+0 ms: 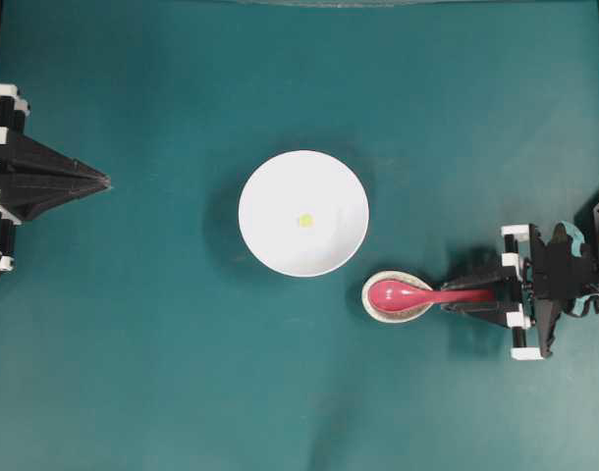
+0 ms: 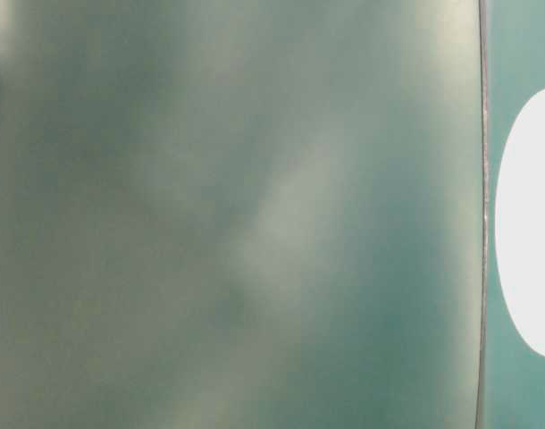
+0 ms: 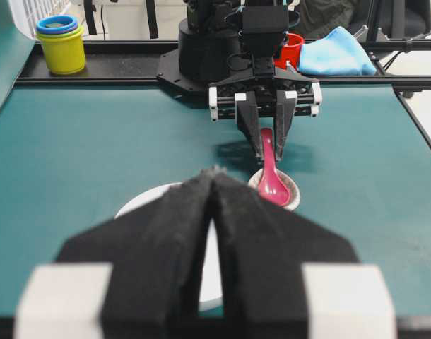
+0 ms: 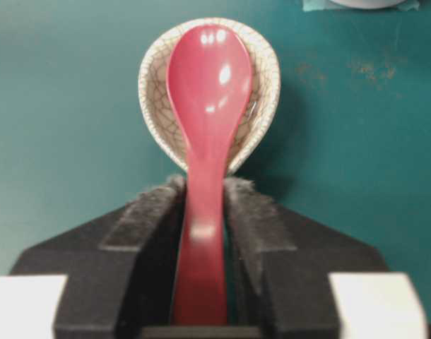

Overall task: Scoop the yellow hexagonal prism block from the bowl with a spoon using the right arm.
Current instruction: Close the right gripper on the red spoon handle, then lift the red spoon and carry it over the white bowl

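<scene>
- Teal table (image 1: 162,373) carries everything.
- White bowl (image 1: 303,213) sits mid-table, upright; left gripper (image 3: 214,185) well apart at the left edge, its 2 fingers pressed together on nothing.
- Right gripper (image 4: 201,205) by the right edge, pads (image 4: 148,212) clamped on both sides of the spoon (image 4: 205,127) handle.
- Spoon scoop rests in a speckled beige dish (image 4: 261,92), just beside the bowl's lower-right rim.
- Yellow hexagonal prism block (image 1: 305,221) lies near the bowl's centre.
</scene>
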Robot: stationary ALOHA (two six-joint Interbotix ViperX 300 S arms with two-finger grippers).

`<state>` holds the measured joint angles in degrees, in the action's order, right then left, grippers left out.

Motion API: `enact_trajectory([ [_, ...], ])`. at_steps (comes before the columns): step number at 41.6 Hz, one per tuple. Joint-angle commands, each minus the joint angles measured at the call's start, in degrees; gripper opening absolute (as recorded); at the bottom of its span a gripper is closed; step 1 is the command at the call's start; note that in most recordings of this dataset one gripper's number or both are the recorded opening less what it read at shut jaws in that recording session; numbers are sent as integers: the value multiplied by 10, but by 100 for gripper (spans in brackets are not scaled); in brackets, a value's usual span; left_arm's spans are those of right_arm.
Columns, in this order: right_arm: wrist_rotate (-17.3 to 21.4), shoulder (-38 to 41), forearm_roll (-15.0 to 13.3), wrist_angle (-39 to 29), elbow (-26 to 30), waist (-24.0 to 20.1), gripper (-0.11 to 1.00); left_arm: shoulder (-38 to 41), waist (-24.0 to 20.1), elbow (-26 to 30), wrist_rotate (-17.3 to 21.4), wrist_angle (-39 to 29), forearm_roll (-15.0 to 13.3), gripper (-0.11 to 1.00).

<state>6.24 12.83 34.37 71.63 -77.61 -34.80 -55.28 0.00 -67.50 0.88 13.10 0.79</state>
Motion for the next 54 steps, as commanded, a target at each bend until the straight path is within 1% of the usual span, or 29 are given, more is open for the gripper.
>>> enact_trajectory([
  [1,2,-16,2,5,-1,-2,29,4,0,18,1,3,2,4],
  [4,2,-25,2,3,-4,-2,24,4,0,18,1,3,2,4],
  [10,0,-60,2,3,-10,-2,24,4,1,18,1,3,2,4],
  [14,-5,-99,2,-2,-16,1,24,4,0,18,1,3,2,4],
  [19,-17,-158,2,-30,-21,11,24,4,1,18,1,3,2,4],
  [23,-42,-214,2,-78,-18,27,24,4,1,18,1,3,2,4],
  [29,-111,-308,2,-186,1,68,24,4,1,18,1,-6,2,4],
  [32,-149,-358,2,-257,17,98,24,4,1,17,1,-13,2,3],
  [34,-165,-380,2,-294,25,114,24,4,1,18,1,-17,2,4],
  [39,-214,-444,1,-421,63,174,24,4,1,17,1,-21,2,4],
  [43,-240,-474,1,-500,93,215,24,4,1,18,1,-21,2,4],
  [47,-263,-487,0,-584,132,269,24,3,1,18,1,-22,2,4],
  [51,-274,-486,-1,-651,166,315,24,4,1,18,1,-21,2,4],
  [54,-279,-480,-1,-717,200,358,24,4,1,18,1,-22,2,3],
])
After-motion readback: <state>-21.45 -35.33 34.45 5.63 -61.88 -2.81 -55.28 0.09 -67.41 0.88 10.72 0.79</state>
